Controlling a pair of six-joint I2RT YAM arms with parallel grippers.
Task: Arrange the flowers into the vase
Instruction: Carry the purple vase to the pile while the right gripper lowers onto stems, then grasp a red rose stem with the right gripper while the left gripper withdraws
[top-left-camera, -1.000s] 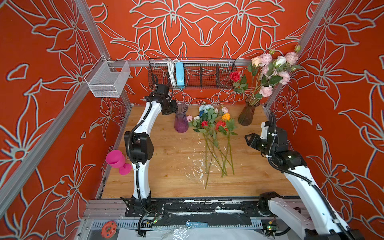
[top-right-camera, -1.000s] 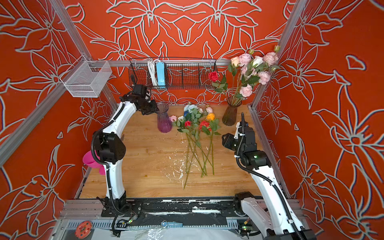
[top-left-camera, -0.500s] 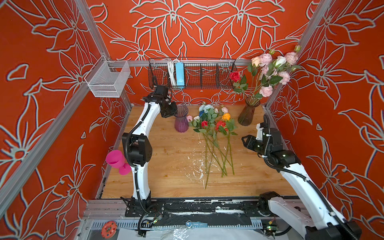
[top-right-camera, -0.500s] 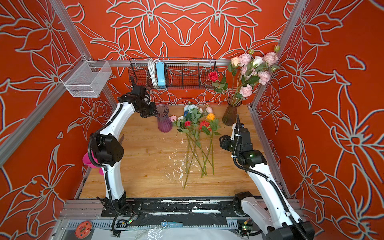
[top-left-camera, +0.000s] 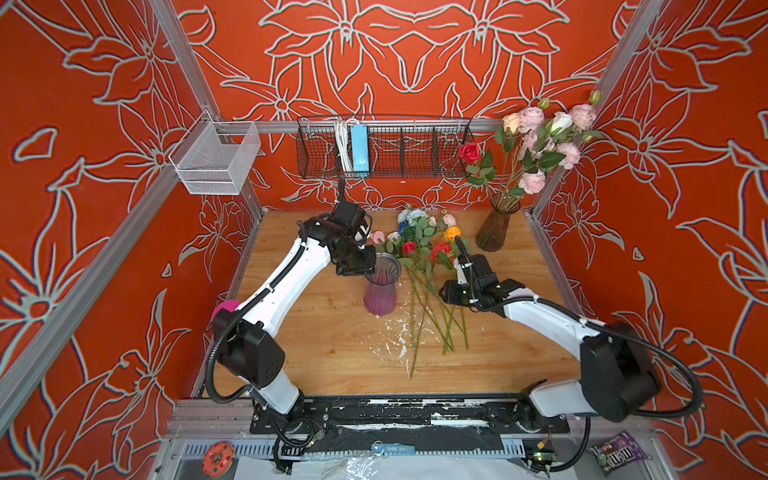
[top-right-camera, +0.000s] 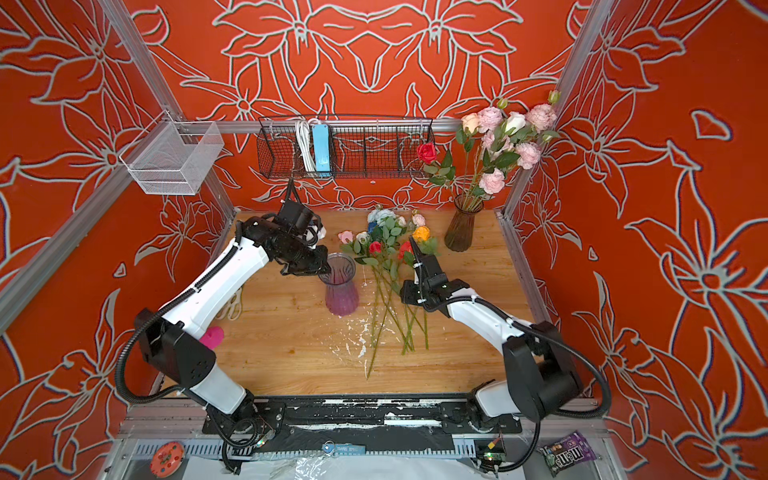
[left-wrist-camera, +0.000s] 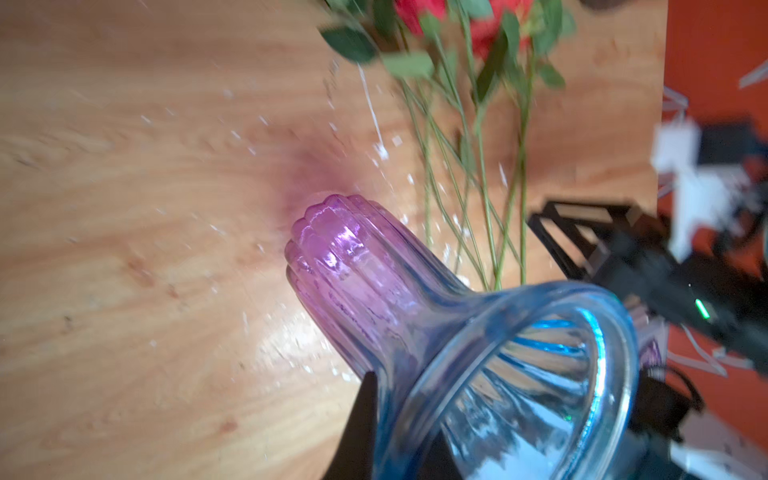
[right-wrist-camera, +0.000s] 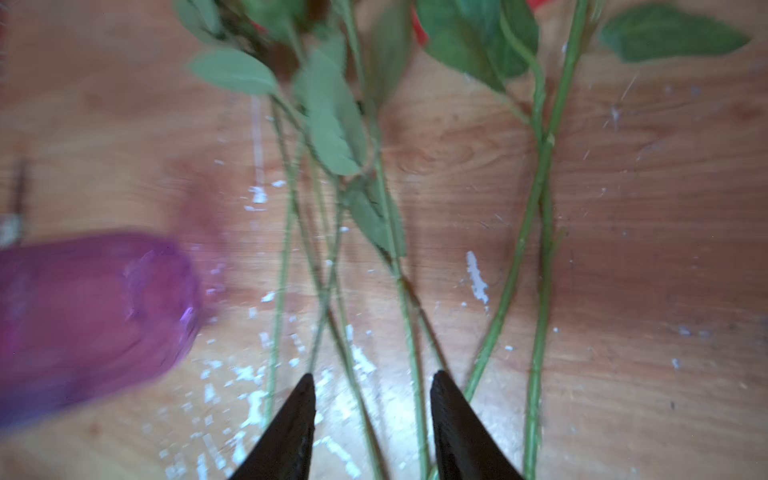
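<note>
Flowers (top-left-camera: 422, 249) first, Ana: where do they lie in both top views?
Ana: Loose on the wooden table (top-left-camera: 332, 345), fanned out right under the right gripper (top-left-camera: 445, 296), whose fingertips I cannot make out from up there. More of them, pink peonies (top-left-camera: 533, 181), stand in a brown vase (top-left-camera: 494, 228) well apart from either set of fingers.
Ben: And the left gripper (top-right-camera: 322, 268)?
Ana: At the rim of the purple vase (top-right-camera: 341, 297), which is just beside the loose bunch.
Ben: Any writing?
Ana: A dark packet (top-right-camera: 565, 457) at the front edge reads "m&m's"; a blue tag (top-right-camera: 345, 449) along that same edge carries letters too small to read.
Ben: Left wrist view?
Ana: One dark finger (left-wrist-camera: 359, 428) presses the outside of the vase's blue-tinted rim; its partner is only a dark smear behind the glass, so the grip is clamped on that rim. The purple body stretches away from the fingers, and whether its base touches the table I cannot tell. Green stems (left-wrist-camera: 523, 187) and red blooms (left-wrist-camera: 490, 29) lie beyond it.
Ben: Right wrist view?
Ana: Both fingers (right-wrist-camera: 291, 432) stand moderately apart, holding nothing. Two stems run through the gap between the tips, others pass outside each finger, and the vase is a purple blur off one finger's outer side
</note>
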